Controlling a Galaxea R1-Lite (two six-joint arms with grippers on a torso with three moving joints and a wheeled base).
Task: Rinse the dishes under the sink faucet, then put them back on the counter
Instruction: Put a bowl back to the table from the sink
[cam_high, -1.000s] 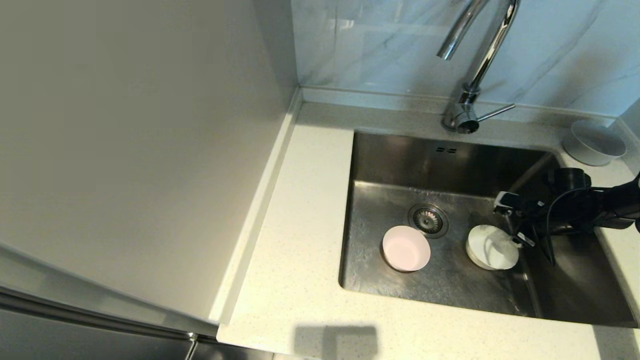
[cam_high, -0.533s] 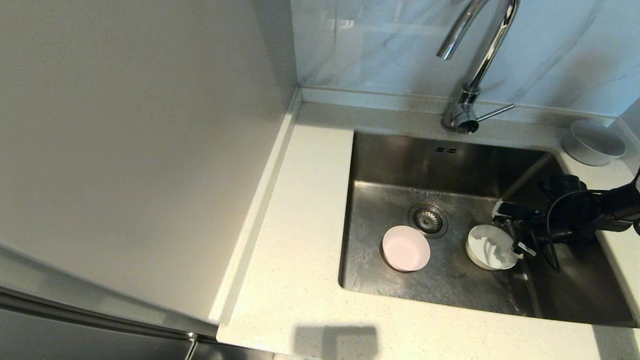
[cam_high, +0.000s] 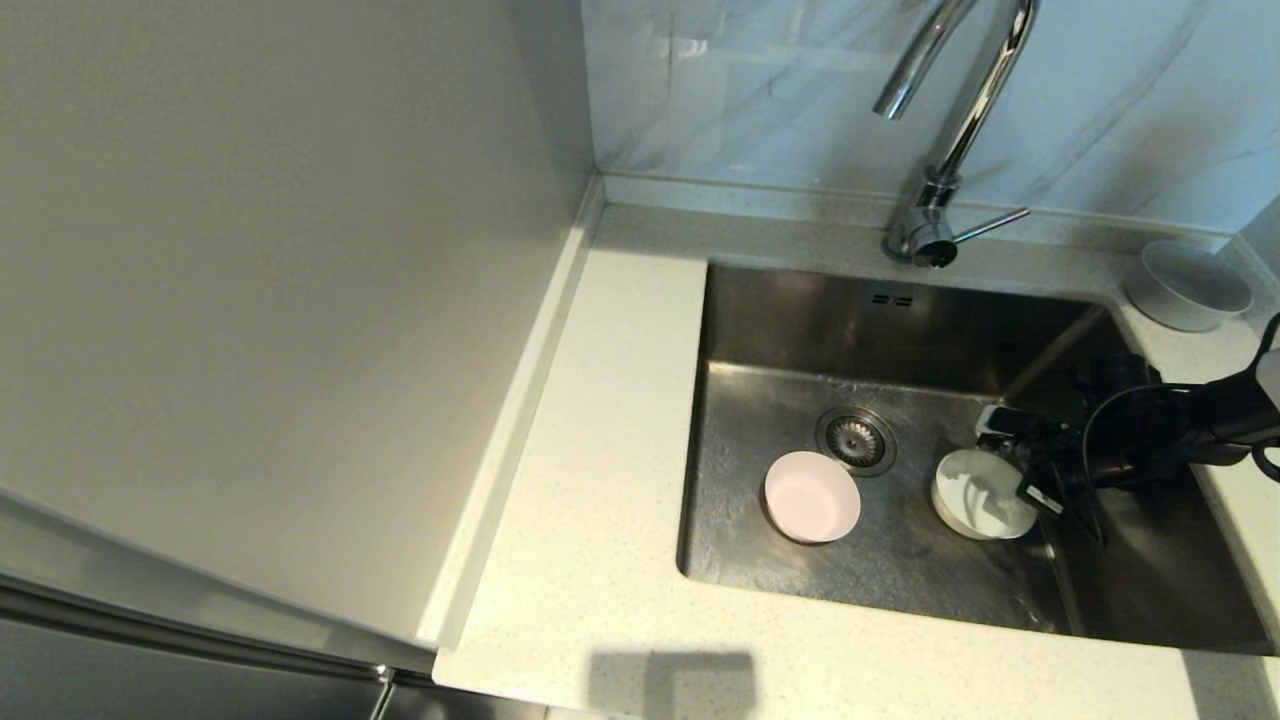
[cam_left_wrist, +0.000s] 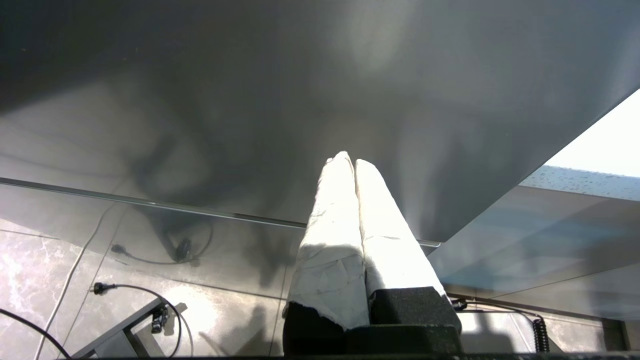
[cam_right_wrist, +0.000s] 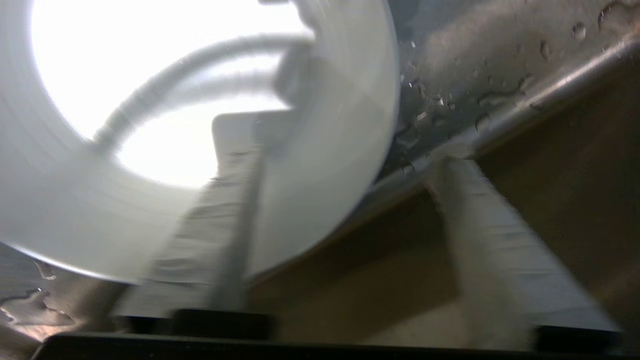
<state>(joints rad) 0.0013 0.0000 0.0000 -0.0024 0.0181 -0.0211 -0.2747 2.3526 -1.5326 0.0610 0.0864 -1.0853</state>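
Two dishes stand on the floor of the steel sink (cam_high: 800, 330): a pale pink bowl (cam_high: 812, 496) beside the drain strainer (cam_high: 855, 438), and a white bowl (cam_high: 975, 500) to its right. My right gripper (cam_high: 1015, 475) is open and straddles the white bowl's right rim. In the right wrist view one wrapped finger (cam_right_wrist: 220, 225) is inside the white bowl (cam_right_wrist: 125, 210) and the other finger (cam_right_wrist: 490, 250) is outside it, the right gripper (cam_right_wrist: 345, 145) wide. A grey-white bowl (cam_high: 1188, 285) sits on the counter (cam_high: 600, 450) at the back right. No water comes from the chrome faucet (cam_high: 960, 120). My left gripper (cam_left_wrist: 354, 160) is shut and parked below the counter.
A tall plain cabinet panel (cam_high: 250, 300) fills the left side, next to the counter strip. The faucet's side lever (cam_high: 990, 225) points right, above the sink's back edge. The right arm's black cable (cam_high: 1095, 470) hangs over the sink's right side.
My right gripper has sunk a little lower and to the left around the white bowl's rim. The bowls have not visibly moved.
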